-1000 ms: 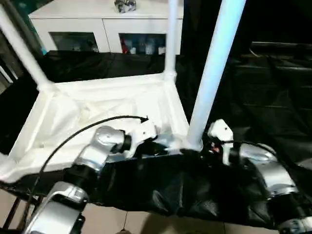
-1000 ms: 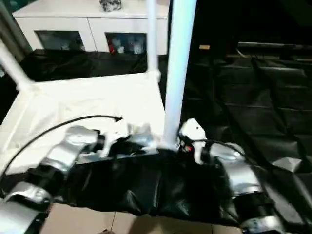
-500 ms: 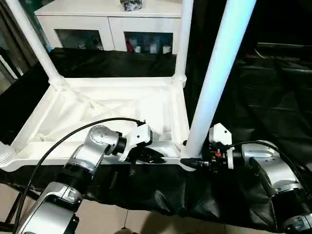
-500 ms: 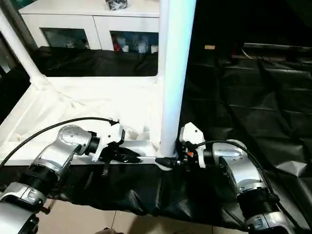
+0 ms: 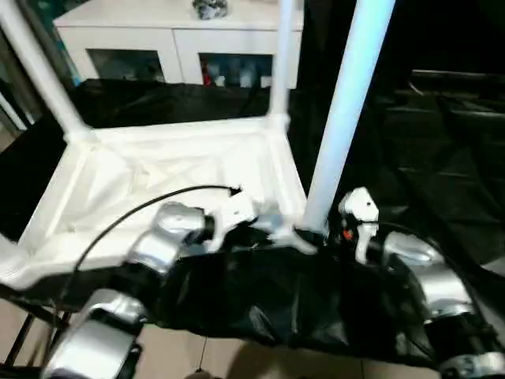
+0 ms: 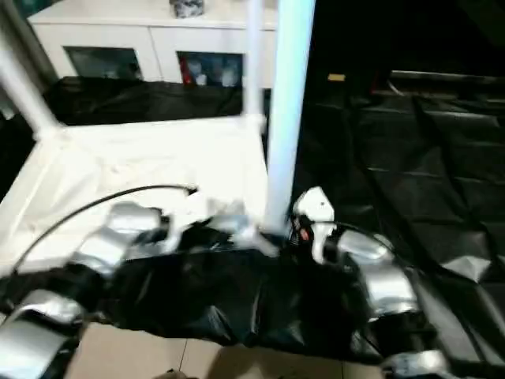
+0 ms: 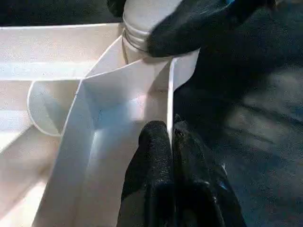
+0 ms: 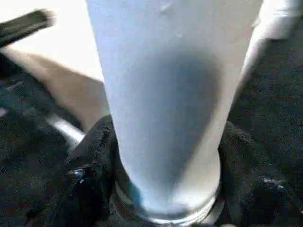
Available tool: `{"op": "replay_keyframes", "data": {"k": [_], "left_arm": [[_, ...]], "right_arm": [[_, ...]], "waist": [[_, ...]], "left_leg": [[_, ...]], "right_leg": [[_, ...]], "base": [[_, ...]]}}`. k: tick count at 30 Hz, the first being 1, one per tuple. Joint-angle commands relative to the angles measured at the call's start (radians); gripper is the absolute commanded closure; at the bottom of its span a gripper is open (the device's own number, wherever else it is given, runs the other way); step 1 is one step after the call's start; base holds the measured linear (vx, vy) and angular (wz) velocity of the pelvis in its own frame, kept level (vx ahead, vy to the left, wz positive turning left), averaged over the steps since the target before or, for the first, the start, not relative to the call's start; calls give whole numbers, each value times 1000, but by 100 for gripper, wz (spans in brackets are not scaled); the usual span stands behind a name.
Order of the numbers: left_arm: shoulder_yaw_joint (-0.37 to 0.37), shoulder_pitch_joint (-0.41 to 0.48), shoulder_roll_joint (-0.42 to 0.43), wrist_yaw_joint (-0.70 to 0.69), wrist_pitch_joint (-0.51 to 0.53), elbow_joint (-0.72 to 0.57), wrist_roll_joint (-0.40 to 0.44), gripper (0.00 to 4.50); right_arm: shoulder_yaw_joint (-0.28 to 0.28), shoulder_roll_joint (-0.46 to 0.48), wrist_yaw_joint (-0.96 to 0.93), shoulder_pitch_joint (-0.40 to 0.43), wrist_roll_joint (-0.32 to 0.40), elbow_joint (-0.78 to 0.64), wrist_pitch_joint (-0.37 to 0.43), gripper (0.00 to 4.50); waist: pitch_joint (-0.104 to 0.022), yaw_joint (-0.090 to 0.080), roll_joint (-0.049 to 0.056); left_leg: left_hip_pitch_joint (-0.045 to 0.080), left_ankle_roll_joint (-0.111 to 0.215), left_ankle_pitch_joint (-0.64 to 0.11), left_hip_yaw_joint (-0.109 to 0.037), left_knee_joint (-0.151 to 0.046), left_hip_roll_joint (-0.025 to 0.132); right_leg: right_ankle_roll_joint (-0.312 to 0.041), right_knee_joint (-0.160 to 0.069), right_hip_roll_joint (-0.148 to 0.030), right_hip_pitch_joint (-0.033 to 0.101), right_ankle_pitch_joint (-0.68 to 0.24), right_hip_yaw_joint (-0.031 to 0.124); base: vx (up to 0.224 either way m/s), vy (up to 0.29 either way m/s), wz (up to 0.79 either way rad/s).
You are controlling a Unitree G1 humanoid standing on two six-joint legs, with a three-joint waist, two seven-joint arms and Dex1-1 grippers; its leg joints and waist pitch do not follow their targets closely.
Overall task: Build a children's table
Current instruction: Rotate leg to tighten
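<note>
Left tool (image 7: 171,142): clenched on table top (image 5: 158,174) rim | right tool (image 8: 163,179): grasping near leg (image 5: 339,118) at base

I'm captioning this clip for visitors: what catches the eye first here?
The upturned white table top on the black-draped table, with white legs rising from its corners. At the near corner, the right gripper clasps the nearest leg at its base, while the left gripper pinches the top's rim.

1. One white table top (image 5: 166,178) lay upside down on one black-draped surface (image 5: 442,150).
2. Three white legs stood in its corner sockets: near right (image 5: 343,103), far right (image 5: 282,59), far left (image 5: 35,67).
3. Two claws: left claw (image 7: 171,142), right claw (image 8: 165,156).
4. One white cabinet (image 5: 173,35).
</note>
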Motion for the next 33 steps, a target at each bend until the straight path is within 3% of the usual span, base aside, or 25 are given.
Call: {"op": "replay_keyframes", "data": {"k": [1,3,4,6,7,8,12,16,20,26,31,33], "left_arm": [[6,-18,-97,158,30,19,1,450],[-8,-18,-146,188,35,25,5,450],[-10,-18,-148,187,35,25,5,450],[-34,-10,-157,180,22,23,24,450],[-35,-9,-157,180,21,23,25,450],[-34,-9,-158,185,20,25,28,450],[-26,-7,-138,162,2,27,23,450],[-14,-1,-85,86,-27,12,8,450],[-19,5,-19,-8,-61,1,2,450],[-17,17,82,-197,-97,-23,-40,450],[-20,14,114,-251,-107,-21,-50,450],[-20,12,124,-270,-115,-17,-56,450]], "right_arm": [[63,113,-121,2,-38,7,28,184],[38,183,-266,-22,-61,36,42,184],[35,186,-272,-23,-61,38,42,184],[24,204,-286,-37,-48,41,20,184],[24,204,-286,-38,-48,40,19,150],[24,205,-290,-39,-53,38,16,129],[7,182,-250,-42,-28,19,44,93],[2,103,-180,-56,-42,40,33,69],[34,6,-23,-78,-45,65,6,69],[111,-153,348,-56,8,4,-28,69],[149,-215,499,-42,43,-27,-15,69],[162,-231,551,-43,57,-30,-10,94]], "waist": [[-58,-2,-18],[-57,-5,-18],[-56,-9,-12],[-57,-9,-13],[-58,-9,-12],[-58,-8,-3],[-60,-13,-6],[-63,-12,-7],[-64,-10,-6],[-64,2,-7],[-64,8,-10],[-63,10,-11]], "left_leg": [[6,59,-129,-18,-70,52],[8,55,-133,-19,-73,51],[8,48,-141,-19,-74,51],[5,56,-149,-20,-73,49],[4,60,-150,-20,-73,48],[5,61,-151,-21,-73,49],[4,69,-156,-22,-74,51],[1,82,-135,-22,-70,50],[1,102,-124,-19,-66,50],[1,121,-125,-16,-63,57],[1,129,-121,-16,-62,60],[1,124,-125,-17,-63,61]], "right_leg": [[-214,-77,-84,50,-222,43],[-209,-78,-83,48,-236,43],[-208,-81,-84,45,-248,44],[-197,-82,-85,51,-252,45],[-195,-82,-85,51,-251,45],[-194,-82,-85,51,-250,45],[-202,-80,-83,52,-218,44],[-218,-73,-85,57,-168,43],[-238,-71,-85,57,-140,41],[-256,-63,-83,57,-112,38],[-266,-61,-85,56,-106,37],[-264,-62,-86,56,-124,37]], "base": [[0,0,0],[0,0,0],[0,0,0],[0,0,0],[0,0,0],[0,0,0],[0,0,0],[0,0,0],[0,0,0],[0,0,0],[0,0,0],[0,0,0]]}}
